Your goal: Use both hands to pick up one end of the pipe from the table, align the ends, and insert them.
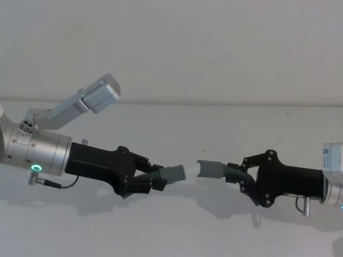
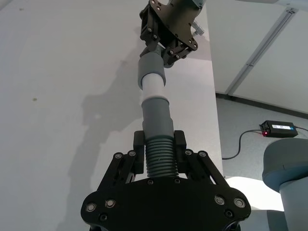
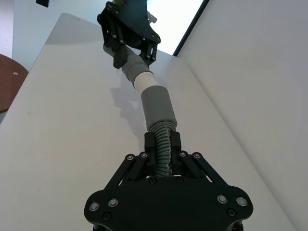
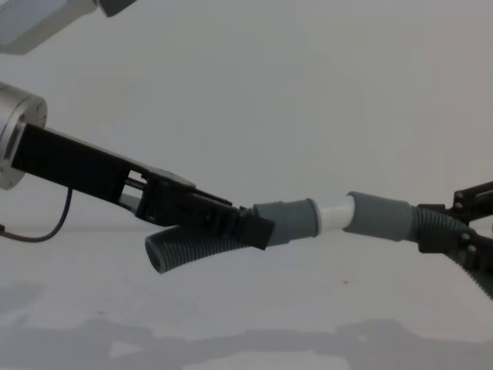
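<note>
**Tip at the cuff mouth, not seated**

At centre frame my left black two-finger gripper (image 1: 143,181) clamps the ribbed dark-grey hose with the white tube tip (image 1: 191,171); my right black gripper (image 1: 247,182) clamps the hollow-cuffed grey hose (image 1: 210,169). Both hang above the white table (image 1: 177,230). Any tilt between them could jam the tip. Nothing stands between.
</note>
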### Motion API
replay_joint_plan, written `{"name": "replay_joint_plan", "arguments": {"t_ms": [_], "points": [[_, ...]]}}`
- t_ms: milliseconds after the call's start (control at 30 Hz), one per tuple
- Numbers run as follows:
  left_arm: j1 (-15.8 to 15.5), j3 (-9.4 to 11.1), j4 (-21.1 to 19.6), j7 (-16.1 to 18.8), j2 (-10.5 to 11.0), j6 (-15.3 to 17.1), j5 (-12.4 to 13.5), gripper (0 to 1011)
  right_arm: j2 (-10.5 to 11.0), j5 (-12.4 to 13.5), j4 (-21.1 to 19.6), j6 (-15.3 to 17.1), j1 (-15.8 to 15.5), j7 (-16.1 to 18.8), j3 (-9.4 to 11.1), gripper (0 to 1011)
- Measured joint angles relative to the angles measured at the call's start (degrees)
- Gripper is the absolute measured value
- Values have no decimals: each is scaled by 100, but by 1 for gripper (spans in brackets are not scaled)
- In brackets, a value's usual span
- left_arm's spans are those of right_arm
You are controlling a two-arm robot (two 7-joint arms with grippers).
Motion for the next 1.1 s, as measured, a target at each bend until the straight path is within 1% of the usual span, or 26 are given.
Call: {"name": "replay_joint_plan", "arguments": {"t_ms": [400, 1100], "points": [[-81, 87, 58, -59, 14, 17, -51, 342, -2, -6, 29, -16, 53, -42, -56, 155], [-124, 129, 83, -68, 27, 45, -81, 342, 6, -5, 44, -21, 84, -70, -87, 155]]}}
